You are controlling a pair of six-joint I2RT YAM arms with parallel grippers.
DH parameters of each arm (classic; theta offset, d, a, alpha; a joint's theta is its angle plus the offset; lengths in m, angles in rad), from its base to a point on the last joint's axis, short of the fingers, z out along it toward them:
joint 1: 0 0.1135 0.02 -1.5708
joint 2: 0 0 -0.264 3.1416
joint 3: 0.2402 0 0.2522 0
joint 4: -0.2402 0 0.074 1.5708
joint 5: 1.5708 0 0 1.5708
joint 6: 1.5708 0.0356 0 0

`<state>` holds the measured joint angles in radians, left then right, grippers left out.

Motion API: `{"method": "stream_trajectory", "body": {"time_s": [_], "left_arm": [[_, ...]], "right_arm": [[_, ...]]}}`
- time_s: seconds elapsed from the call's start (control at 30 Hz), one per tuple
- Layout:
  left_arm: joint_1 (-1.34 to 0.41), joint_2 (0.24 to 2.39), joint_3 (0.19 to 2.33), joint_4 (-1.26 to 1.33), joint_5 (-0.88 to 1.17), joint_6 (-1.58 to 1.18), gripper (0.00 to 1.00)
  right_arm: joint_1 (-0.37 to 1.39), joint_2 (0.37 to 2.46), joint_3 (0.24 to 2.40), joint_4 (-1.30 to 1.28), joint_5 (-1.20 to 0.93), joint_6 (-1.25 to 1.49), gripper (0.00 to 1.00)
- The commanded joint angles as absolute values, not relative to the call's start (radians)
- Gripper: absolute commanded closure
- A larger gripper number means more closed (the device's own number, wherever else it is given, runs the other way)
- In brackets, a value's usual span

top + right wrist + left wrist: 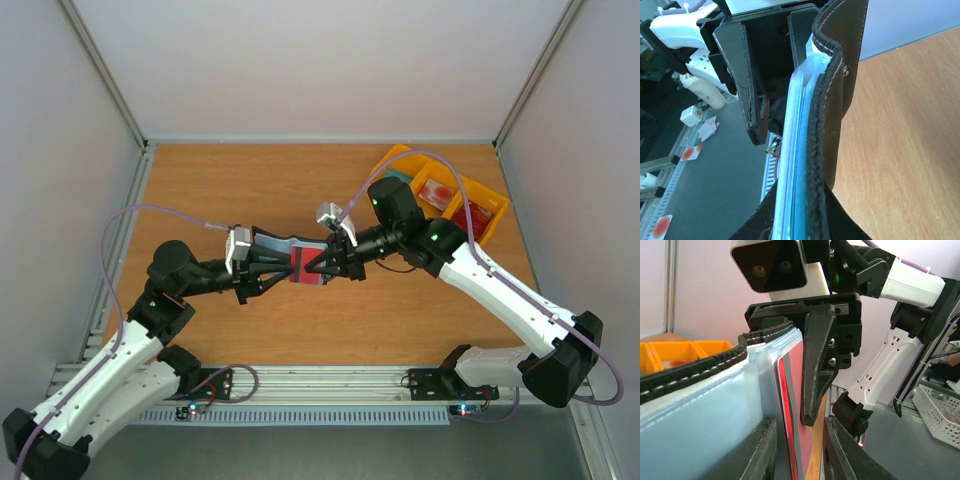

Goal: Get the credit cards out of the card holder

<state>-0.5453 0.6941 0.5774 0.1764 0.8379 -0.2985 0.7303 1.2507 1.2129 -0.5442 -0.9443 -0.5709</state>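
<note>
The grey-blue card holder hangs in the air over the middle of the table, held between both arms. My right gripper is shut on its dark stitched edge, seen edge-on between the fingers. A red credit card with a dark band sticks out of a pocket. My left gripper straddles that card. Wood shows in a gap between the card and its right finger, so the jaws stand open around it. One right finger lies against the card's face.
A yellow compartment tray sits at the back right, with red items in it. White walls with metal rails enclose the table on three sides. Both arm bases are bolted at the near edge.
</note>
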Motion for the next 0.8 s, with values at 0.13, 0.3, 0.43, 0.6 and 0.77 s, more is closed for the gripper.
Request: {"method": "stream_trajectory", "body": {"time_s": [0.13,0.3,0.43,0.6,0.77], "left_arm": [[-0.552,0.721,0.556,0.176,0.835,-0.273,0.91],[-0.554,0.716,0.546,0.167,0.867,-0.222,1.0],[-0.554,0.723,0.553,0.151,0.876,-0.218,0.95],[-0.555,0.739,0.557,0.135,0.865,-0.239,0.91],[-0.561,0.752,0.568,0.114,0.864,-0.242,0.88]], "right_arm": [[0.772,1.257,1.253,-0.449,-1.071,-0.592,0.98],[0.771,1.26,1.258,-0.467,-1.055,-0.605,0.99],[0.771,1.26,1.268,-0.479,-1.025,-0.616,0.99],[0.773,1.281,1.297,-0.489,-1.032,-0.62,0.99],[0.773,1.276,1.329,-0.494,-1.003,-0.656,0.99]]}}
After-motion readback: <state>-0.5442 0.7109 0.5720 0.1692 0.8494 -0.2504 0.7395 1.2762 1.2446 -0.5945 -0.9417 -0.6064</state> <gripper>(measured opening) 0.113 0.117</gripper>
